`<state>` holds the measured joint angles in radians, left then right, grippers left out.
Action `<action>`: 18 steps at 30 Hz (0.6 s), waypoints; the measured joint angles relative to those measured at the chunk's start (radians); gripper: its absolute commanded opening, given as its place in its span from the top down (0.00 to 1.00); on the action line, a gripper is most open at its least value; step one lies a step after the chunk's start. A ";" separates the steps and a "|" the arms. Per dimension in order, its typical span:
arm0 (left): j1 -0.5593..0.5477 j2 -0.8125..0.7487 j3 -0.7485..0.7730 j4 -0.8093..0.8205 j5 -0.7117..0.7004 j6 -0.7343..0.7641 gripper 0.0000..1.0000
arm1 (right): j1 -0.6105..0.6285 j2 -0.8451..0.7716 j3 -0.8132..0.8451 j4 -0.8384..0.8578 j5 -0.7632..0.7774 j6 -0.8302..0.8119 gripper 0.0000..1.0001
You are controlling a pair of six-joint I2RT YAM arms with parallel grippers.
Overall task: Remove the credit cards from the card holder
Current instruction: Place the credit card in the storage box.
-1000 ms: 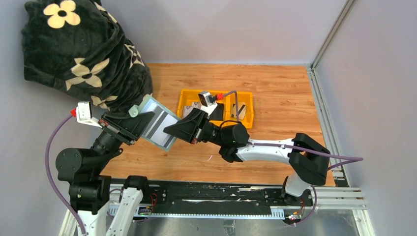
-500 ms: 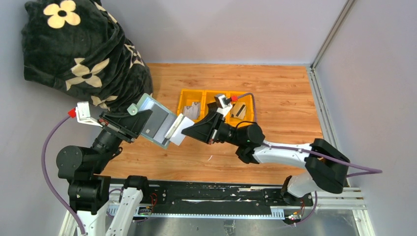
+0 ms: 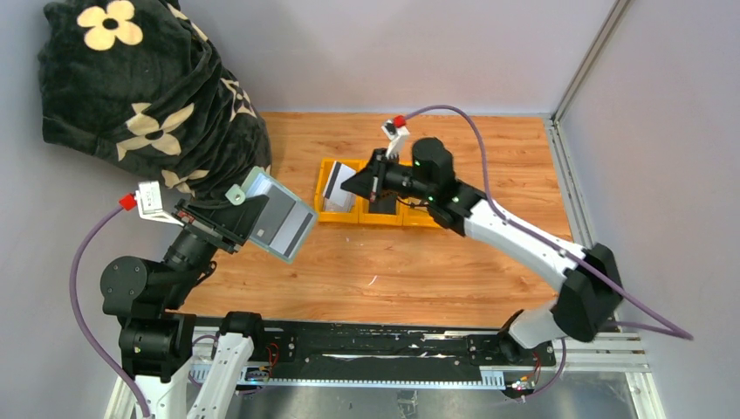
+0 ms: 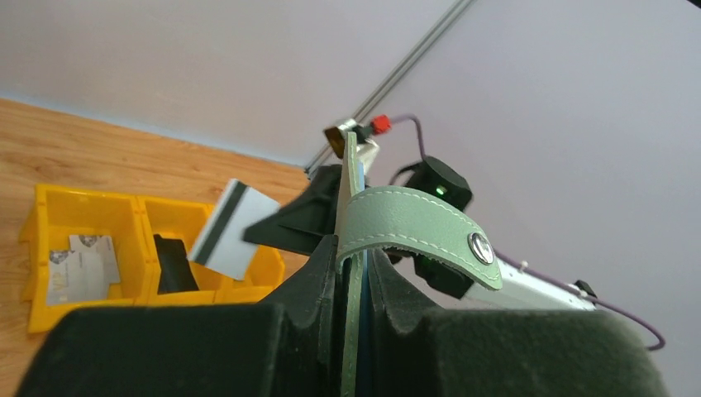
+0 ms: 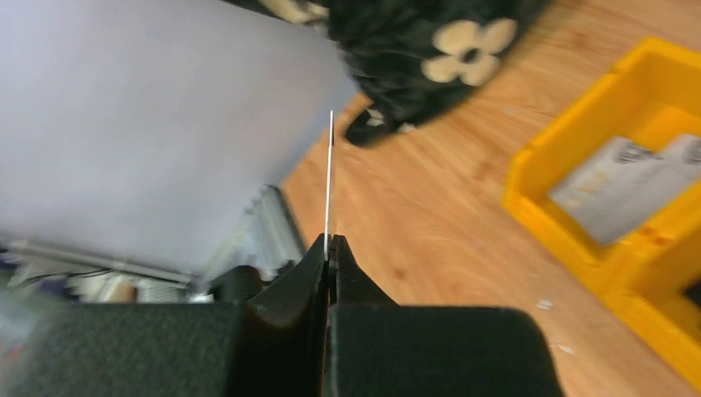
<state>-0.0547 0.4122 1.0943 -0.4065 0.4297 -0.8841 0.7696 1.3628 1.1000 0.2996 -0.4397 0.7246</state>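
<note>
My left gripper (image 3: 247, 225) is shut on the sage green card holder (image 3: 277, 223) and holds it open and tilted above the table's left side. In the left wrist view the card holder (image 4: 350, 331) stands edge-on between the fingers, and its clasp strap (image 4: 413, 230) curls to the right. My right gripper (image 3: 360, 182) is shut on a white credit card with a dark stripe (image 3: 339, 187), above the left end of the yellow tray. That card also shows in the left wrist view (image 4: 226, 231), and edge-on in the right wrist view (image 5: 329, 174).
A yellow three-compartment tray (image 3: 325, 215) lies at the table's middle back. It holds grey cards (image 4: 78, 265) in its left compartment and a black card (image 4: 169, 265) in its middle one. A black flowered blanket (image 3: 140, 96) is piled at the back left.
My right gripper has drawn the white striped card out of the card holder and carried it back and right to above the yellow tray. The left arm has barely moved.
</note>
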 measured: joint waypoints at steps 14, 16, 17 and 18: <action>0.000 0.013 0.000 0.000 0.040 -0.009 1.00 | -0.020 0.660 0.535 -0.509 0.183 -0.264 1.00; 0.000 0.013 0.001 -0.001 0.041 -0.007 1.00 | -0.021 0.715 0.591 -0.536 0.193 -0.270 1.00; 0.000 0.013 0.002 -0.002 0.041 -0.006 1.00 | -0.024 0.737 0.616 -0.546 0.199 -0.273 1.00; 0.000 0.013 0.003 -0.002 0.041 -0.005 1.00 | -0.025 0.753 0.637 -0.554 0.202 -0.273 1.00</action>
<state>-0.0547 0.4255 1.0977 -0.4088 0.4709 -0.8894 0.7448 2.1162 1.7367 -0.2539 -0.2379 0.4515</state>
